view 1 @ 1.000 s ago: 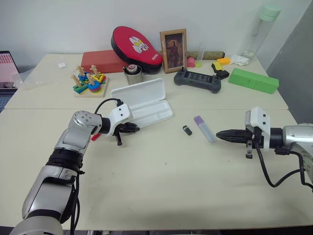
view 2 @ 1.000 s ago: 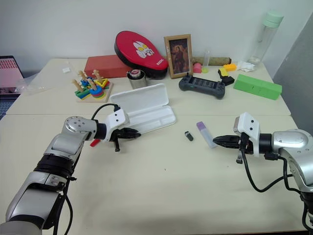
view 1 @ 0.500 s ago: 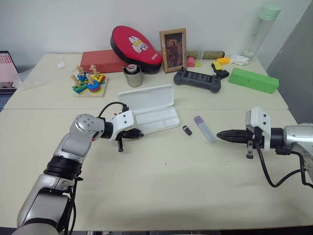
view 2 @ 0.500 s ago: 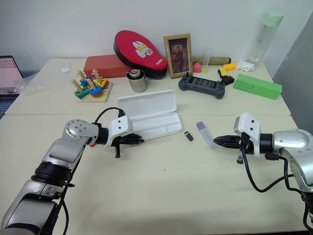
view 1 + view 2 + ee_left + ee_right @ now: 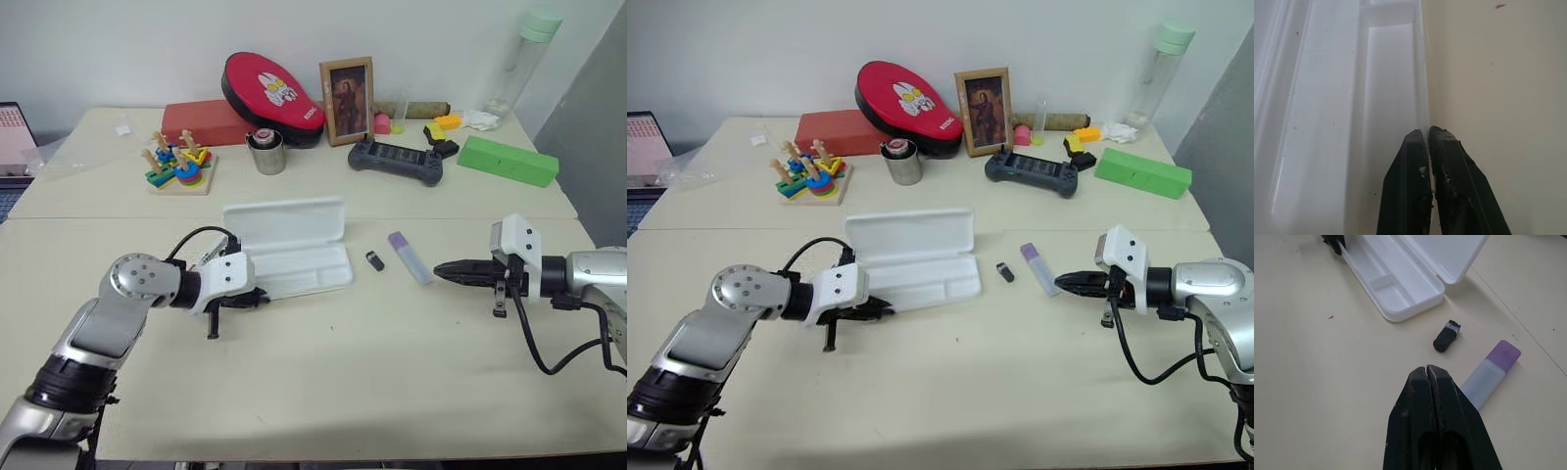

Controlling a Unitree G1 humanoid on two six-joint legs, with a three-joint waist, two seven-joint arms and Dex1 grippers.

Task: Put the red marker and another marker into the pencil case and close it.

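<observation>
Left gripper (image 5: 1428, 139) is pinched on the front rim of the pencil case (image 5: 294, 247), which lies open on the table (image 5: 392, 372), its divided tray empty. Thin, stiff and light, the case would likely skid; gripping the rim suits. Right gripper (image 5: 1427, 370) hovers closed near the lilac marker (image 5: 409, 257), probably slippery, best pinched mid-barrel, beside a black cap-like piece (image 5: 374, 260).

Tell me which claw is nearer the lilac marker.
Right. The right claw sits just beside the lilac marker, apart from it. The left claw is across the table, shut on the pencil case rim.
</observation>
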